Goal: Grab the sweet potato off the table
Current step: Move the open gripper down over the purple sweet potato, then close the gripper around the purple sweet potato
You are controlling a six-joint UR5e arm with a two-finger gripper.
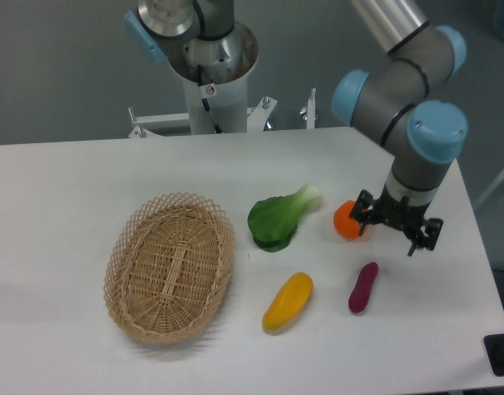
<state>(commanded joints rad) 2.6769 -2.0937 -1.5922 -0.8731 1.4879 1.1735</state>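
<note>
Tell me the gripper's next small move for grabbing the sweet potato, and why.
Probably shift slightly toward the table's front edge and descend. The gripper hangs open, just behind the sweet potato, partly in front of the orange fruit. The sweet potato lies untouched on the table.

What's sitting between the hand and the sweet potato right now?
Nothing: in the fixed camera view only bare table separates the open hand from the sweet potato just below it.

Grey robot arm w/ blue caps bends down from top right. Its black two-finger gripper points down, fingers spread apart, nothing in it, hanging above the white table.
</note>
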